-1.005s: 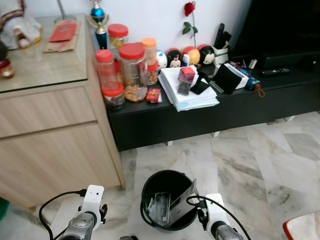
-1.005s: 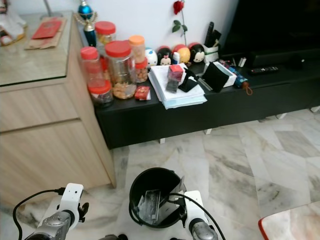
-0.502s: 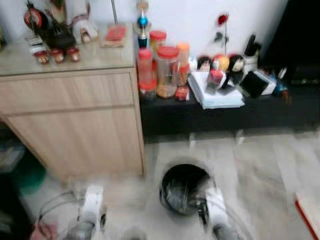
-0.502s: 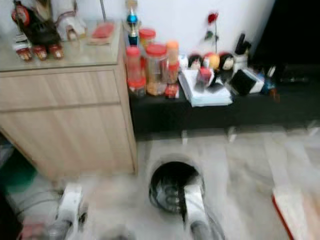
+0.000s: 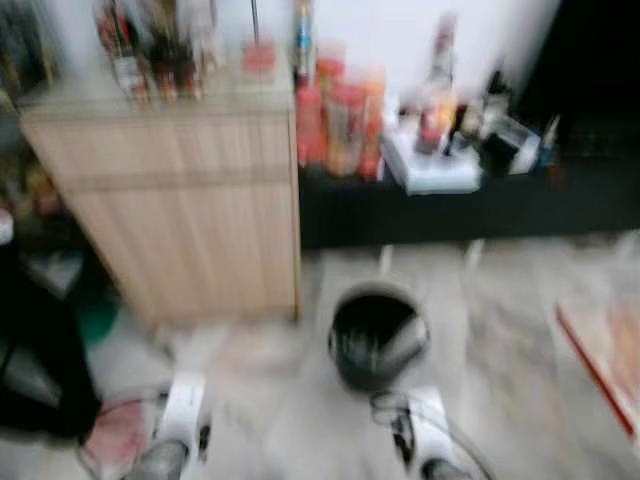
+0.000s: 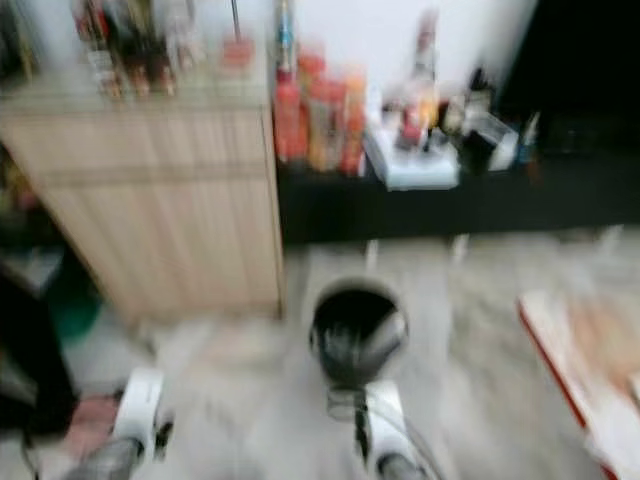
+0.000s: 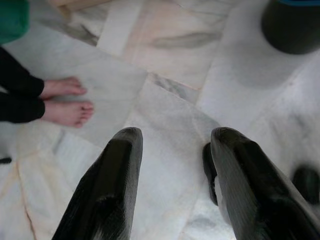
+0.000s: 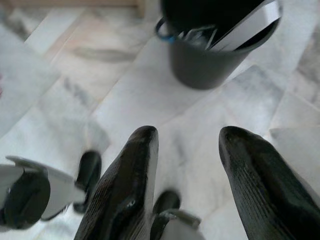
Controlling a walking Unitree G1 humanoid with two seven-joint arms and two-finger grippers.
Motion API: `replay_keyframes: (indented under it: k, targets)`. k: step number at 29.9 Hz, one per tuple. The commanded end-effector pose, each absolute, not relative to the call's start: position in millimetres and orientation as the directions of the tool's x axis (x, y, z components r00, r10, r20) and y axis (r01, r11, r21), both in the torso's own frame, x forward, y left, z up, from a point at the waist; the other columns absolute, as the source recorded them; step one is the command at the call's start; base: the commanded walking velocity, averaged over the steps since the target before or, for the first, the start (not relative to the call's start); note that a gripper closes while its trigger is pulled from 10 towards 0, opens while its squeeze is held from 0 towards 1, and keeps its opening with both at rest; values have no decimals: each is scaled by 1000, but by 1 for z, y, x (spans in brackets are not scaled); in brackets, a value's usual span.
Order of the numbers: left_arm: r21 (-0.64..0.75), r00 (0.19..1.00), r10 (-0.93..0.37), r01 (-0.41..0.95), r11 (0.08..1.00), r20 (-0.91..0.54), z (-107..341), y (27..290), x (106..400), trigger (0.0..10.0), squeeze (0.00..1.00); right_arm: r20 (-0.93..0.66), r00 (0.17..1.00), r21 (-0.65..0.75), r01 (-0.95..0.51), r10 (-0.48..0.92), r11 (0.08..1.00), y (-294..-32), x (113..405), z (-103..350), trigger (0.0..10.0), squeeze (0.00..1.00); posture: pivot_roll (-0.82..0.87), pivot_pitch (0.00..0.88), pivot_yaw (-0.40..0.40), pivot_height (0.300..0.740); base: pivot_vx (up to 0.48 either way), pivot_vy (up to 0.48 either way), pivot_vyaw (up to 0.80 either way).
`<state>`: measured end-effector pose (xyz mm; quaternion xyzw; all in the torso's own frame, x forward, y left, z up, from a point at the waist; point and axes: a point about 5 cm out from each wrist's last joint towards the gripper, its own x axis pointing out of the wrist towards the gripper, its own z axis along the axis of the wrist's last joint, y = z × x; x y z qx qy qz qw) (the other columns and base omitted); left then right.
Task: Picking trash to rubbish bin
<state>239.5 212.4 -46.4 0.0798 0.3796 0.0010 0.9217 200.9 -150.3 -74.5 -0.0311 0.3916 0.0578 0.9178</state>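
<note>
Item: black rubbish bin [image 5: 378, 338], on marble floor [image 7: 170, 115], centre of head views, approx 12 o'clock from the robot's base, just ahead of both wrists; already holds pale flat scraps, incl. a long white strip leaning on the rim (seen clearly in right wrist view [image 8: 220, 40]). Left gripper [image 7: 172, 165]: fingers spread apart, nothing between, pointing down at bare tile, approx 7 o'clock of the bin. Right gripper [image 8: 187, 165]: fingers likewise spread, nothing held, bin just beyond its tips at 12 o'clock. Surroundings: wooden cabinet [image 5: 190, 200] at approx 10 o'clock of the bin, w/ small bottles on top; low black shelf [image 5: 470, 200] at 1 o'clock, w/ red-lidded jars [image 5: 340, 110] and a white paper stack [image 5: 430, 170]; details too blurred to list. Person's bare feet [image 7: 67, 102] on the tiles near the left gripper; dark trouser leg above. Red-edged item [image 5: 600, 360] at 3 o'clock, unclear. Step, judged: between pickups, both tools free, head views heavily blurred, so prob. in transit or scanning for the next piece. Next move needs: steady view, locate loose trash, approach w/ jaws wide, keep clear of the feet.
</note>
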Motion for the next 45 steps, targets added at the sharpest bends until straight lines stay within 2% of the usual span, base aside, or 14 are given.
replay_keyframes:
  k: [1, 12, 15, 19, 22, 23, 24, 29, 33, 34, 36, 37, 43, 45]
  targets:
    - [140, 696, 69, 45, 989, -715, -50, 215, 233, 10000, 0, -713, 697, -21, -135, 79, 991, -152, 206, -72, 10000, 0, 115, 66, -2, 740, -247, 0, 0]
    - [145, 699, 71, 48, 988, -712, -50, 215, 234, 10000, 0, -704, 706, -23, -134, 79, 991, -153, 209, -70, 10000, 0, 116, 79, -4, 740, -200, 0, 0]
    - [183, 704, 84, 67, 981, -705, -48, 216, 236, 10000, 0, -694, 716, -28, -136, 79, 990, -153, 212, -68, 10000, 0, 112, 91, -4, 740, 0, 0, 0]
    - [224, 749, 98, 68, 972, -655, -38, 218, 249, 10000, 0, -662, 746, -67, -159, 75, 985, -154, 220, -62, 10000, 0, 110, 99, -4, 740, 0, 0, 0]
    - [264, 841, 58, 103, 959, -538, -14, 212, 277, 10000, 0, -567, 822, -81, -127, 59, 989, -160, 241, -45, 10000, 0, 108, 110, -12, 740, 0, 0, 0]
    - [264, 841, 58, 103, 959, -538, -14, 212, 277, 10000, 0, -567, 822, -81, -127, 59, 989, -160, 241, -45, 10000, 0, 108, 110, -12, 740, 0, 0, 0]
    - [250, 878, 15, 120, 961, -478, -1, 205, 290, 10000, 0, -521, 851, -86, -131, 67, 988, -160, 251, -36, 10000, 0, 106, 113, -14, 740, 0, 0, 0]
    - [208, 953, -76, 141, 968, -294, 34, 182, 320, 10000, 0, -366, 924, -89, -153, 111, 984, -151, 281, -7, 10000, 0, 104, 118, -17, 740, 0, 0, 0]
    - [187, 975, -106, 143, 972, -195, 54, 172, 334, 10000, 0, -257, 959, -64, -143, 123, 988, -146, 298, 14, 10000, 0, 106, 122, -25, 740, 0, 0, 0]
    - [177, 985, -137, 155, 972, -107, 73, 163, 344, 10000, 0, -137, 981, -62, -145, 135, 988, -140, 314, 38, 10000, 0, 111, 121, -25, 740, 0, 0, 0]
    - [176, 986, -148, 160, 971, -79, 78, 160, 347, 10000, 0, -98, 985, -66, -146, 139, 987, -138, 318, 46, 10000, 0, 111, 121, -25, 740, 0, 0, 0]
    - [149, 985, -167, 170, 974, -30, 87, 152, 350, 10000, 0, 5, 989, -88, -146, 147, 985, -132, 328, 68, 10000, 0, 111, 111, -23, 740, 0, 0, 0]
    - [189, 969, -236, 218, 957, 79, 100, 142, 349, 10000, 0, 126, 984, -76, -117, 126, 990, -128, 330, 88, 10000, 0, 102, 111, -24, 740, 0, 0, 0]
    - [150, 973, -186, 166, 975, 134, 108, 144, 350, 10000, 0, 146, 982, -75, -111, 121, 991, -128, 329, 90, 10000, 0, 109, 113, -29, 740, 0, 0, 0]
